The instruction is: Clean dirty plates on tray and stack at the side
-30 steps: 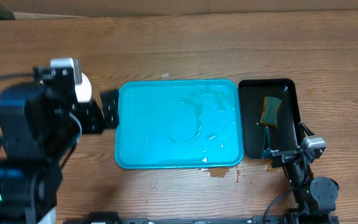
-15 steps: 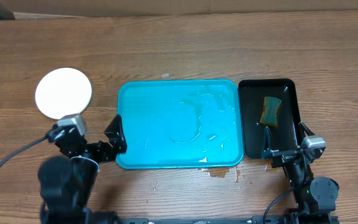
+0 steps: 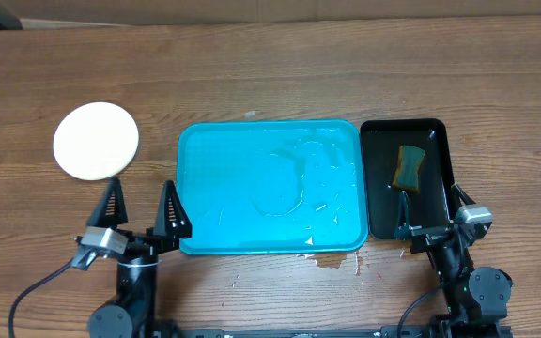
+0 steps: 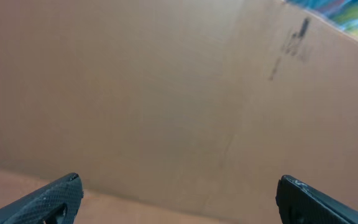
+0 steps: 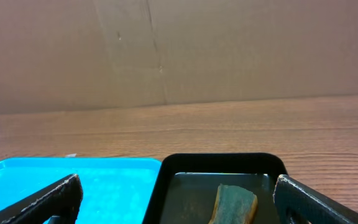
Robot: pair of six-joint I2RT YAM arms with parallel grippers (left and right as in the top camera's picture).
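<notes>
A round white plate (image 3: 96, 141) lies on the wooden table, left of the turquoise tray (image 3: 252, 160). From above I cannot tell whether other plates lie under it. The tray holds only streaks of water. My left gripper (image 3: 140, 205) is open near the table's front edge, just off the tray's front-left corner, pointing away from me. In the left wrist view the left gripper (image 4: 179, 205) has nothing between its fingers, only a cardboard wall ahead. My right gripper (image 3: 430, 208) is open at the front of the black tray. The right gripper (image 5: 178, 202) is empty too.
A narrow black tray (image 3: 437, 150) stands right of the turquoise one, with a green-and-yellow sponge (image 3: 409, 167) in it. The right wrist view shows the sponge (image 5: 234, 204) and the black tray (image 5: 222, 163) just ahead. A small wet patch (image 3: 332, 261) lies before the turquoise tray.
The left arm has drawn back from the plate and the tray's left edge to the front of the table, leaving the white plate uncovered. The right arm has not moved.
</notes>
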